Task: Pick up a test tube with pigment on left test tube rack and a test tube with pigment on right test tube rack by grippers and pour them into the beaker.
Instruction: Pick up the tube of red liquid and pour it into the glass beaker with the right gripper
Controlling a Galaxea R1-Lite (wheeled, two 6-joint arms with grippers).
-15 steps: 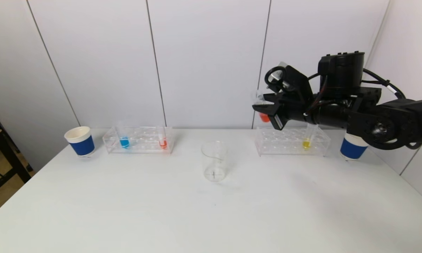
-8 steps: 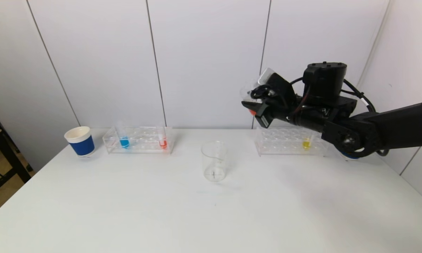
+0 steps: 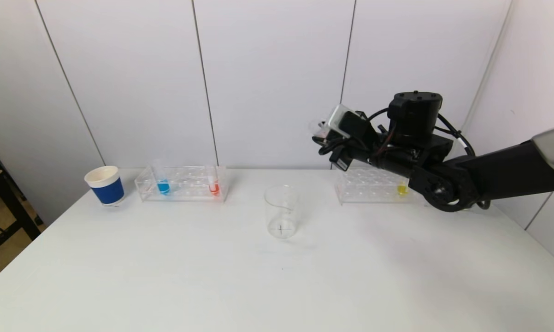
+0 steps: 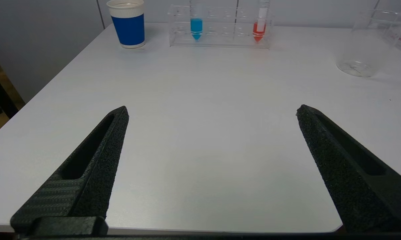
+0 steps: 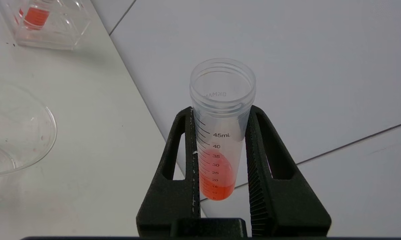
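Note:
My right gripper [image 3: 325, 139] hangs above the table, up and to the right of the empty glass beaker [image 3: 281, 212] and in front of the right rack [image 3: 374, 185]. It is shut on a clear graduated test tube [image 5: 217, 150] holding orange-red pigment, tilted with its open mouth toward the beaker side. In the right wrist view both fingers [image 5: 187, 146] press the tube's sides. A yellow tube [image 3: 402, 188] stands in the right rack. The left rack [image 3: 182, 183] holds a blue tube [image 3: 163, 184] and a red tube [image 3: 214, 186]. My left gripper [image 4: 212, 108] is open and empty over the table's near edge.
A blue-and-white paper cup [image 3: 105, 185] stands left of the left rack. The white table [image 3: 166, 276] ends at a wall just behind the racks. A dark stand [image 3: 0, 207] sits off the table's left edge.
My right arm has carried the orange-red tube left and slightly lower, away from the right rack toward the beaker, tilting it further. The left gripper has stayed put.

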